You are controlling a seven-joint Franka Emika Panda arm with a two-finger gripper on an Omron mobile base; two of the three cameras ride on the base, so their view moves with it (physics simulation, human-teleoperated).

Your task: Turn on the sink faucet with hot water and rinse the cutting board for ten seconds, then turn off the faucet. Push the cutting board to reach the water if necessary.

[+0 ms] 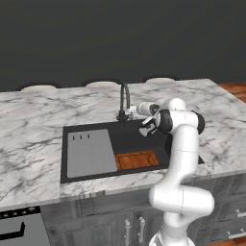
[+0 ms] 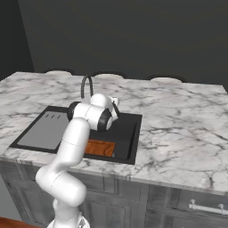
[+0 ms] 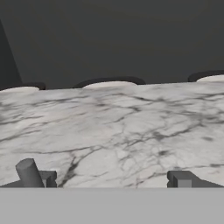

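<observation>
The dark gooseneck sink faucet [image 1: 124,98] [image 2: 86,87] rises behind the black sink [image 1: 125,137] [image 2: 127,129]. No water is in view. The orange-brown cutting board [image 1: 137,159] [image 2: 100,147] lies flat on the sink floor at the front, right of the spout line. My gripper [image 1: 134,111] [image 3: 109,180] hovers just right of the faucet's base, over the sink's back edge, open and holding nothing. In the hand view a short grey cylinder [image 3: 29,172] stands by the left fingertip; I cannot tell whether it is the lever.
A large grey slab [image 1: 90,153] [image 2: 44,129] with three slots fills the sink's left half. White grey-veined marble countertop [image 1: 33,139] [image 2: 178,133] surrounds the sink. Pale stool tops [image 3: 109,84] line the counter's far edge. My own arm crosses over the sink's right side.
</observation>
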